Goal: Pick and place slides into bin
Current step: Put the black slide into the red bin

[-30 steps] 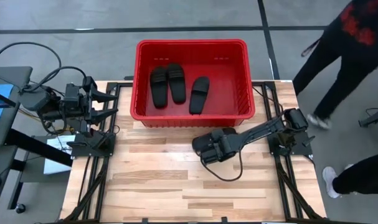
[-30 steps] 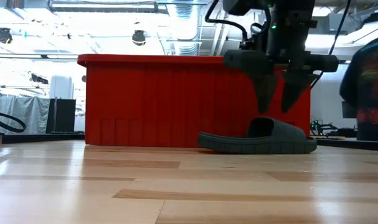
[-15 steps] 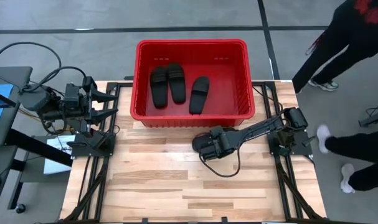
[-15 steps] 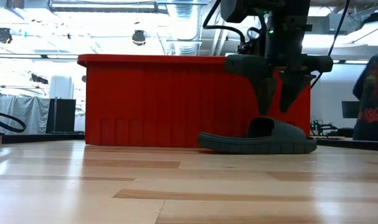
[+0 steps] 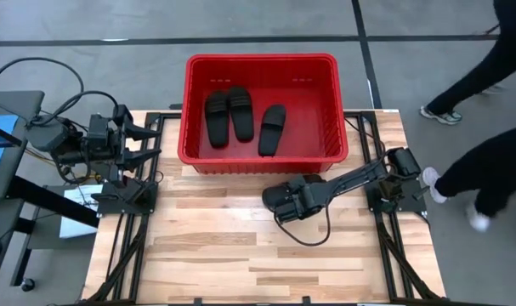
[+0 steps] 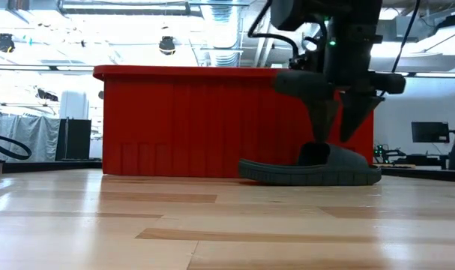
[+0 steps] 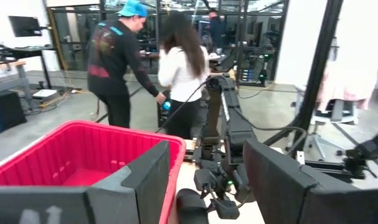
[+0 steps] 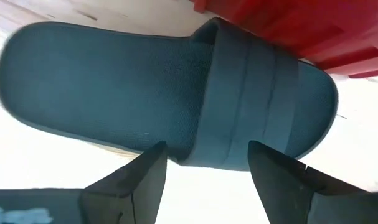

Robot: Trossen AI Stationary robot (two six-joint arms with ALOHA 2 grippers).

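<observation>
The red bin (image 5: 258, 59) stands at the table's far middle, with three black slides (image 5: 217, 117) (image 5: 240, 112) (image 5: 272, 129) lying flat on its floor. One more slide (image 6: 309, 171) lies sole down on the table just in front of the bin's near wall (image 6: 197, 120). My right gripper (image 6: 336, 139) is open, pointing down over that slide's strap (image 8: 245, 93). Its fingertips are just above the strap, and I cannot tell if one touches it. In the high view the gripper (image 5: 285, 199) hides most of this slide. My left gripper (image 5: 147, 140) waits open at the table's left edge.
Legs of two people (image 5: 487, 161) show beyond the table's right edge. The two people (image 7: 123, 62) stand in the room on that side. My right arm's cable (image 5: 313, 231) loops onto the wood. Bare table (image 5: 240, 263) lies toward the near edge.
My right gripper has lowered a little toward the slide's strap, still open. The slide has stayed where it was. People have walked past the table's right edge.
</observation>
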